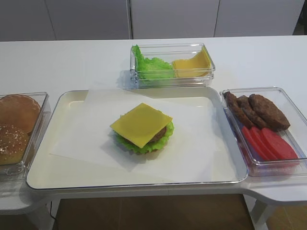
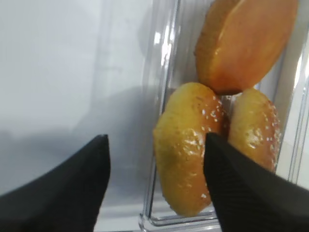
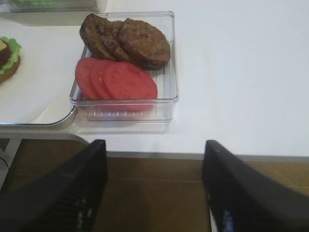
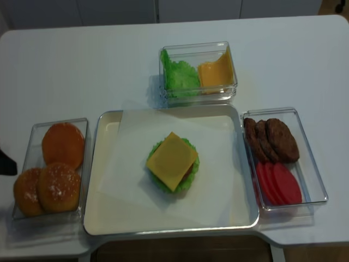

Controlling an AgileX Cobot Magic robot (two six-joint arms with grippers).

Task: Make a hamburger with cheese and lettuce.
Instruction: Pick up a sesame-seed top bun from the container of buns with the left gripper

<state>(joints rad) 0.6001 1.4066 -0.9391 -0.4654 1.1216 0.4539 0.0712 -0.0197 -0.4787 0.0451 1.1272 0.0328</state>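
The hamburger stands in the middle of the paper-lined tray: a bun at the bottom, frilly green lettuce on it, a brown patty above it, and the square yellow cheese on top, with no bun over it. In the left wrist view my left gripper is open at the wall of the clear bun box. A sesame-seeded bun stands on edge just beyond its fingers, untouched. My right gripper is open and empty, off the table's front edge.
The bun box left of the tray holds a plain bun and two seeded ones. A back box holds lettuce leaves and cheese slices. A right box holds patties and tomato slices.
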